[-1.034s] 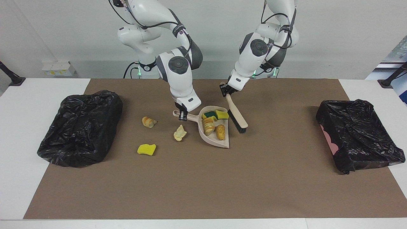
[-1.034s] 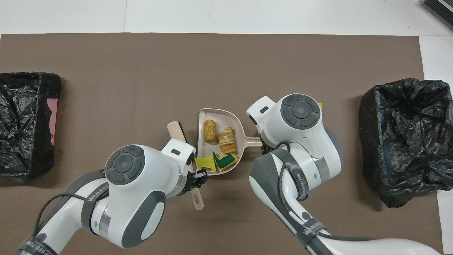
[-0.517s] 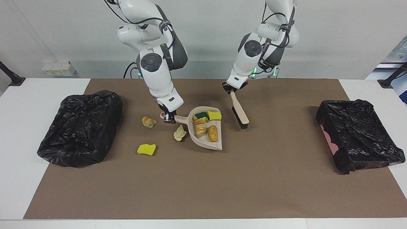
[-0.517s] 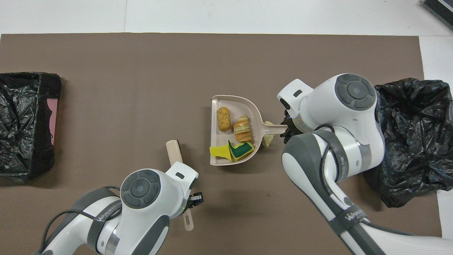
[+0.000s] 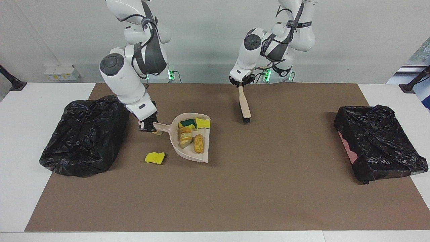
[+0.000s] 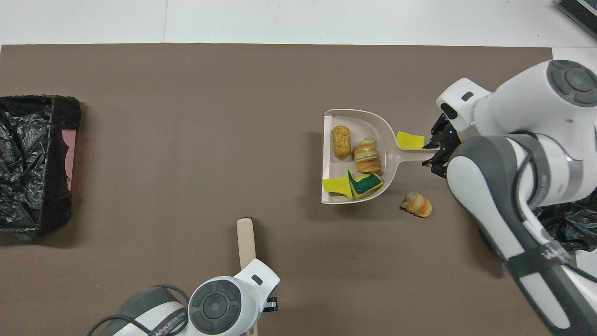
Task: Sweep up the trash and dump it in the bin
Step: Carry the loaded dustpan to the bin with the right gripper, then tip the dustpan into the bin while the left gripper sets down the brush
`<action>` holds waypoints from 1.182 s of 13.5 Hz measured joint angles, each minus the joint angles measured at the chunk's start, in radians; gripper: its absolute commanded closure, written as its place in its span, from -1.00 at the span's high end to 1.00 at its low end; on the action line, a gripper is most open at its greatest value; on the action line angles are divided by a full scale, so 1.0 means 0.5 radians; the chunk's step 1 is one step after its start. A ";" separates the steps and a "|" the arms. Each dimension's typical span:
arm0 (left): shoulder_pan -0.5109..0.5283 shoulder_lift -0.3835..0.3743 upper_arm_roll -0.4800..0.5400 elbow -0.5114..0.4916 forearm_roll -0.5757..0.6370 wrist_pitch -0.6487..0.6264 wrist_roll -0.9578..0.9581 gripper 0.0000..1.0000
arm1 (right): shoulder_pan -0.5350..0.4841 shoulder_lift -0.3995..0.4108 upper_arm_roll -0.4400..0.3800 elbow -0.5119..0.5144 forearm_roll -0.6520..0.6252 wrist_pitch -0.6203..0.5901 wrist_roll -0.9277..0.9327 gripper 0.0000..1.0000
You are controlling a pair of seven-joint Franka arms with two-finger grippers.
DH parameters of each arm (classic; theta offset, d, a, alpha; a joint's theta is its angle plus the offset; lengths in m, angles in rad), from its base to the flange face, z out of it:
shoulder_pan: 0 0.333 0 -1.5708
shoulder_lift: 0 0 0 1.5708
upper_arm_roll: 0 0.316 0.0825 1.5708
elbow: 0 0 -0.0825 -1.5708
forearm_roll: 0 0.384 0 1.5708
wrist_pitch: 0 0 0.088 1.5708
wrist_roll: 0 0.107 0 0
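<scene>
The right gripper (image 5: 146, 126), jaws pinching the dustpan (image 5: 191, 141) by its handle, carries four pieces of the trash (image 5: 189, 133) toward the black-bagged bin (image 5: 84, 134) at the right arm's end of the worktop. Loose scraps remain beside the pan. The left gripper (image 5: 240, 83), jaws clamped on the brush (image 5: 244, 106), draws it back toward its own arm's base. Next, I judge, comes lifting over the bin's rim and tipping.

Brown mat (image 5: 235, 195) covers the white table (image 5: 20, 141). A small white box (image 5: 60, 72) sits behind the table, off the mat's corner.
</scene>
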 measured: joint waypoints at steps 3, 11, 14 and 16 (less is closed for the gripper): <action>-0.015 0.001 0.000 -0.031 0.000 0.036 0.002 -0.69 | -0.169 -0.001 -0.004 0.095 0.001 -0.088 -0.166 -1.00; -0.011 0.025 0.017 -0.013 0.000 0.144 0.062 1.00 | -0.785 -0.001 -0.017 0.306 0.000 -0.372 -0.753 -1.00; 0.094 0.120 0.040 0.185 0.025 0.152 0.244 1.00 | -0.995 0.013 -0.024 0.382 -0.063 -0.373 -1.008 -1.00; 0.242 0.206 0.049 0.393 0.207 0.129 0.380 1.00 | -1.121 0.030 -0.027 0.438 -0.156 -0.366 -1.127 -1.00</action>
